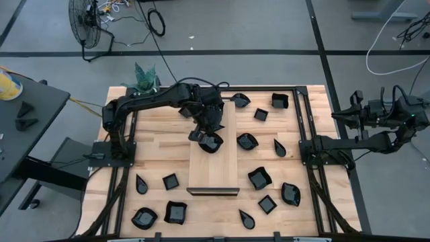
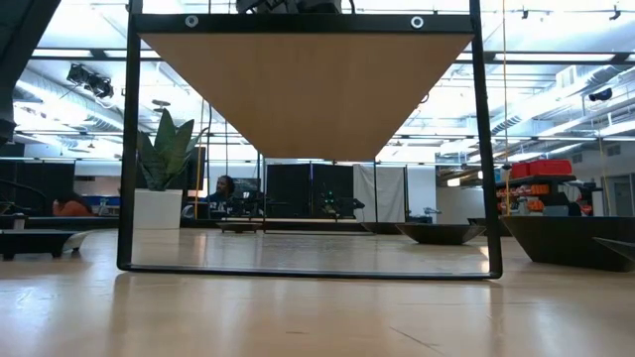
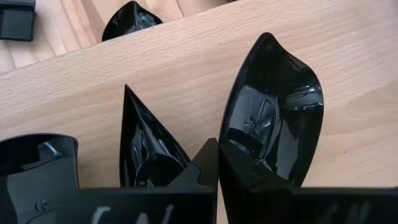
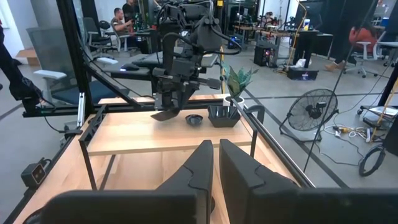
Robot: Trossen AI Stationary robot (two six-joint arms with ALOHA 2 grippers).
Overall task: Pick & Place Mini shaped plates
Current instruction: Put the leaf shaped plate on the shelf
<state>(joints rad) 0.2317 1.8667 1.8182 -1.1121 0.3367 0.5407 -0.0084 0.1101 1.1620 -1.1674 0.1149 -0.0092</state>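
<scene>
Clamped in left gripper [image 3: 214, 168]: glossy black leaf-shaped mini plate [image 3: 273, 118], over long pale wooden board [image 1: 213, 161] mid-table. Parked beyond table's right edge: right gripper [image 1: 351, 111], fingers near-closed, empty.

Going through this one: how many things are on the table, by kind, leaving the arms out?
Black plates: 16 in clear view
Wooden board: 1
Potted plant: 1
Total: 18
</scene>
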